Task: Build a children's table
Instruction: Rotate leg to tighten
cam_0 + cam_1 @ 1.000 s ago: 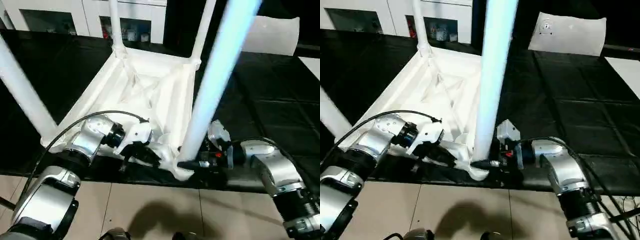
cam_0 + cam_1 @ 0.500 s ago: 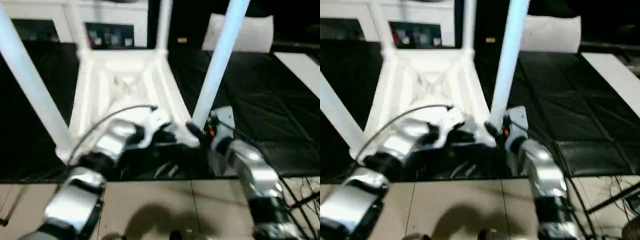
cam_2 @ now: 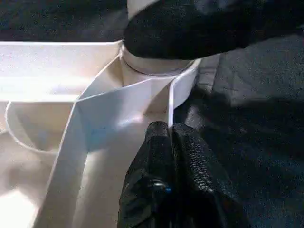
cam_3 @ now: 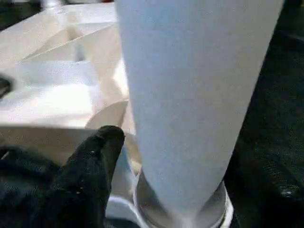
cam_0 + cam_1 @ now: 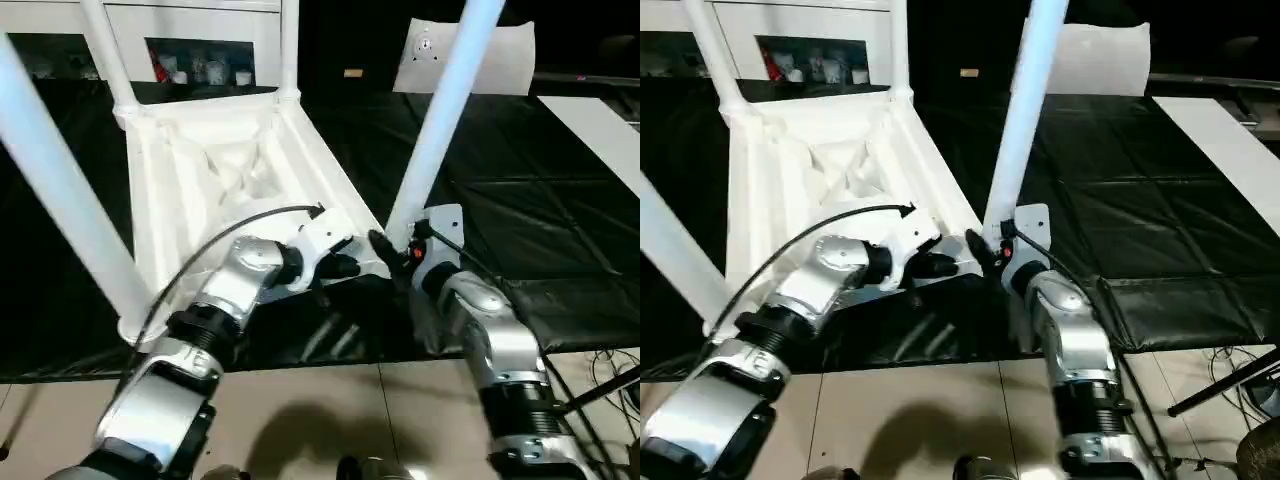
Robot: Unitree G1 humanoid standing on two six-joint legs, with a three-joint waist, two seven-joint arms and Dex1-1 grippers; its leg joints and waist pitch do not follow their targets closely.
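Left gripper (image 3: 168, 142): I see both black fingers pressed together, the tabletop's thin rim wall between them. Their tips sit against the thin rim wall of the tabletop (image 5: 200, 170), just beside the near right corner socket (image 3: 156, 66). In the head view this gripper (image 5: 345, 268) lies low at that same corner, with its silver forearm running back toward me.

Right gripper (image 5: 392, 250): it is at the base of the near right leg (image 5: 440, 120), from the other side of the corner. In its wrist view one black finger (image 4: 92, 161) stands just beside the leg's (image 4: 190, 95) foot where it enters the socket ring. The jaws stand partly open; I cannot tell whether they grip the leg.

The table lies upside down on the black mat (image 5: 520, 200), ribbed underside up, its near edge close to the mat's near edge. All four legs stand up out of the corner sockets: near left leg (image 5: 60, 190), far left leg (image 5: 105, 50), far right leg (image 5: 289, 45), and the near right one by the grippers.

At the mat's far right corner lies a flat white sheet (image 5: 500, 55) with a small mark. Behind the mat's far edge stand white cabinets (image 5: 190, 30) with glass doors. Pale floor tiles (image 5: 330, 420) run in front of the mat's near edge.
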